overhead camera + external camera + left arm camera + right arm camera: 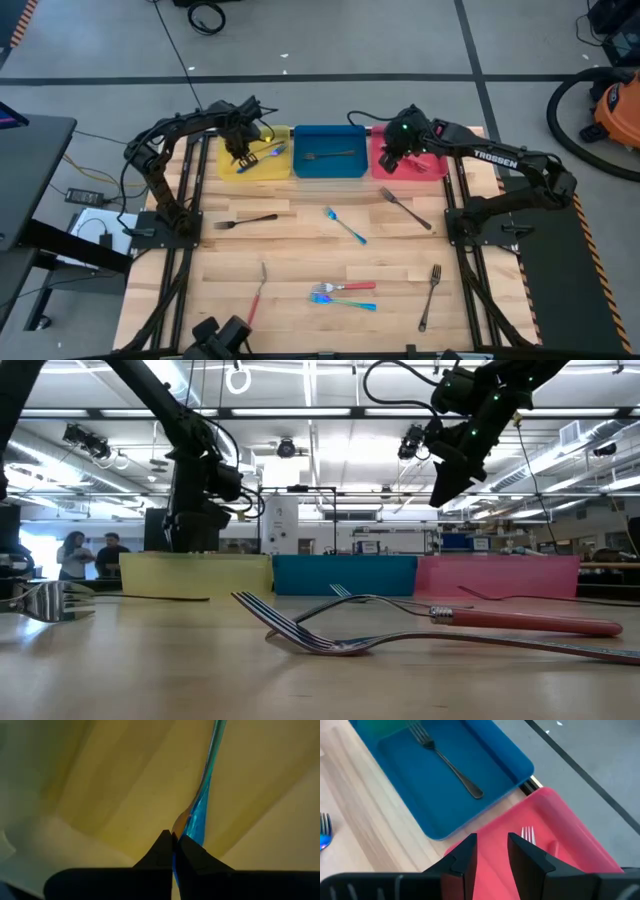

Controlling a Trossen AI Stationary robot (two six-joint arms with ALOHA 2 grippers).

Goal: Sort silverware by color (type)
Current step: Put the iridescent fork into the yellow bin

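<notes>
The left tool (242, 152) reaches down into the yellow tray (229, 166), its fingers clenched on a blue-handled utensil (197, 820). The right tool (490, 851) hangs above the red tray (560, 825) with fingers released, a fork (528, 835) lying below. Other silverware lies scattered on the worktop (300, 255).

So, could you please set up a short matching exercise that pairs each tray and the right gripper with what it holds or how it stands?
Things:
1. yellow tray
2. blue tray
3. red tray
4. right gripper

States:
A. holds one plain grey fork
B. open and empty, above the red tray
C. holds a blue-handled utensil, with the left gripper shut on it
D. shows fork tines just past the dark fingers

Pairs: 1-C, 2-A, 3-D, 4-B
</notes>
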